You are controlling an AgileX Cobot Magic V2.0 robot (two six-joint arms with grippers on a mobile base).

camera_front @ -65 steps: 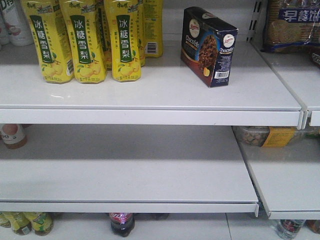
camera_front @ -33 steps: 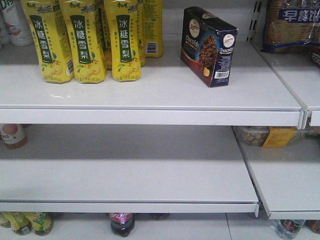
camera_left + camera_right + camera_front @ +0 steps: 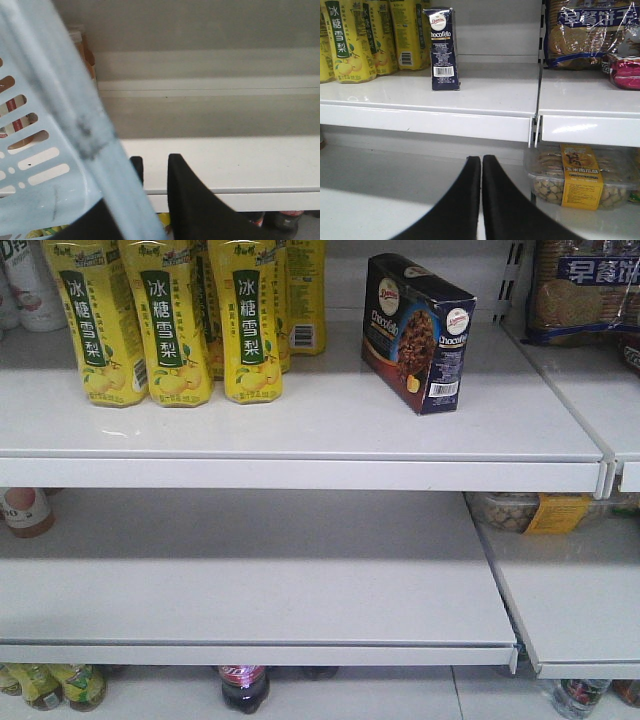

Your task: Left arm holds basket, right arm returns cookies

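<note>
The cookies [image 3: 418,332], a dark navy and brown box, stand upright on the upper white shelf [image 3: 300,472], right of the yellow bottles; no gripper touches them. In the right wrist view the cookies [image 3: 442,49] show their barcode side, far above and left of my right gripper [image 3: 481,162], which is shut with nothing between its fingers, in front of the lower shelf. The light blue basket [image 3: 40,150] fills the left of the left wrist view. Its handle strip runs down between the fingers of my left gripper [image 3: 152,167], which is shut on it.
Yellow bottles [image 3: 170,320] crowd the upper shelf's left. A blue bag of round crackers [image 3: 585,290] lies on the neighbouring shelf to the right, past a slotted post [image 3: 540,30]. A clear tub with a yellow label [image 3: 580,175] sits on the lower right shelf.
</note>
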